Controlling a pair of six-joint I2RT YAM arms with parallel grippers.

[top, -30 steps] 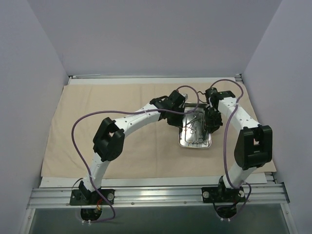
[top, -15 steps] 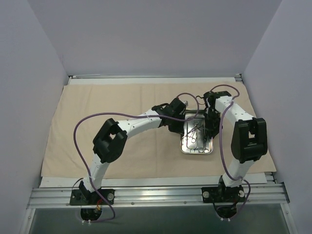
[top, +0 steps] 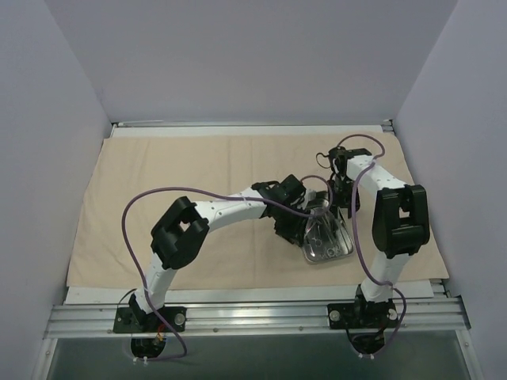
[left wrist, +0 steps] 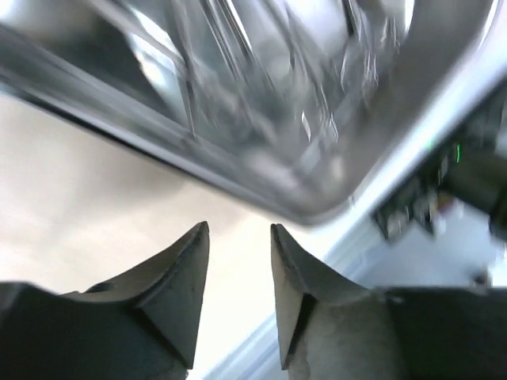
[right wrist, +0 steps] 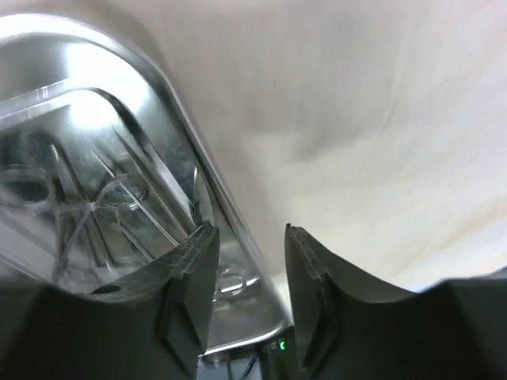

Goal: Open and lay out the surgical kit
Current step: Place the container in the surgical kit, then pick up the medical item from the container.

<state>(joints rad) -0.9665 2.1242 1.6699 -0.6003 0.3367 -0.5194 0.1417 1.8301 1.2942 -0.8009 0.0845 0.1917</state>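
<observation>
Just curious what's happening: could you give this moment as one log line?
cloth: spread flat | tray: over cloth, forceps inside | left gripper: open, empty | right gripper: open beside tray rim

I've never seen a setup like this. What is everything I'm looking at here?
Wrapping cloth: one, beige, spread across the table.
Steel tray: one, shiny silver, over the cloth's right part, between the grippers, blurred.
Thin instruments: several, count unclear, silver, inside the tray.
Metal rail: one, silver, along the near edge.
Arms: two, white and black, based at the rail.
Cables: two, purple, looping along the arms.
Left gripper: black, open, beside the tray's corner.
Right gripper: black, open, astride the tray's rim.
</observation>
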